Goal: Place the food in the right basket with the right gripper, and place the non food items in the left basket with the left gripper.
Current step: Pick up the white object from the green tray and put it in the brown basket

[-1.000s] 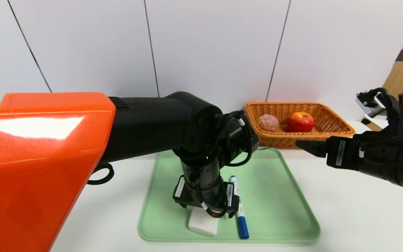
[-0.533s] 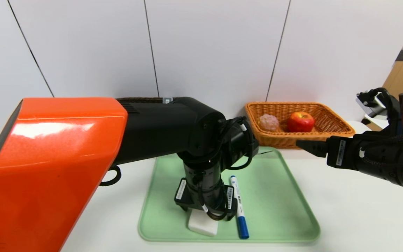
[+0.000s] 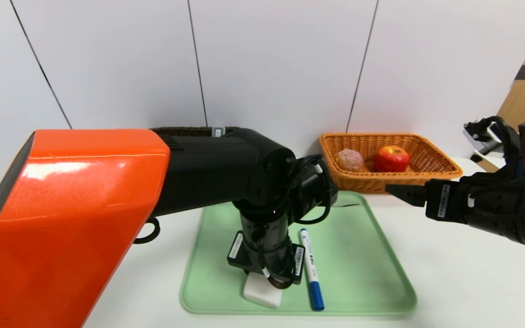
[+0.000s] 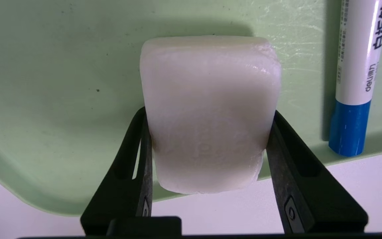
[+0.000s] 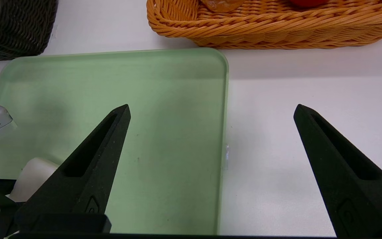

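Since it is non-food, white block (image 4: 207, 113): clamped in left gripper (image 4: 207, 156) on green tray (image 3: 358, 255), bound for left basket; right gripper (image 5: 211, 139): agape, empty, idle.

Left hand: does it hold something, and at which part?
Yes. The left hand grips the white block by its two side faces, near one end. The right hand holds nothing.

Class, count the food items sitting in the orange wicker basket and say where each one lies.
2. The red apple lies near the orange basket's middle, the pale pink knobbly item toward its left. Its near wall could hide something low.
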Robot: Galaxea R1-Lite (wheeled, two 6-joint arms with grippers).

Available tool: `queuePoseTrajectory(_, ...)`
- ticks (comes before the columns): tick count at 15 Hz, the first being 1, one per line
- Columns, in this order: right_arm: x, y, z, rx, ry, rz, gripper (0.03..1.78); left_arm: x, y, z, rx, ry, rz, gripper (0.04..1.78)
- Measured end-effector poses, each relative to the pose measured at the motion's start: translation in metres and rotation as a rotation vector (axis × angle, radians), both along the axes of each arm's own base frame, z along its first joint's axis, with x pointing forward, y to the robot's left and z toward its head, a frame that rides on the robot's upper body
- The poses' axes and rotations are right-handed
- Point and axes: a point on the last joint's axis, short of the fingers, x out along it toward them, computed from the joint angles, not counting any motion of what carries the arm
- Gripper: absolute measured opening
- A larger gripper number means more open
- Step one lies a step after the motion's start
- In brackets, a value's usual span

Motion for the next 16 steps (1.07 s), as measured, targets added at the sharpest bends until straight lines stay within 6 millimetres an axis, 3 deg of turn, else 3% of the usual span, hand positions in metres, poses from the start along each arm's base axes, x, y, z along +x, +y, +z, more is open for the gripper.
queuePoseTrajectory(4, -0.001, 0.0, 0.001, 0.001, -0.003, 0.0, 1.7, -0.002, 0.004, 0.01, -0.02, -0.015, -0.004, 0.97)
queuePoseTrajectory(8, -0.001, 0.0, 0.001, -0.005, -0.004, 0.002, 1.7, -0.002, 0.025, 0.051, -0.121, -0.103, 0.023, 0.97)
queuePoseTrajectory(12, -0.001, 0.0, 0.0, -0.007, -0.002, 0.003, 1.7, 0.012, 0.066, 0.104, -0.288, -0.28, 0.121, 0.96)
queuePoseTrajectory(16, -0.001, -0.001, -0.001, -0.01, 0.001, 0.003, 1.7, 0.037, 0.125, 0.143, -0.396, -0.463, 0.294, 0.96)
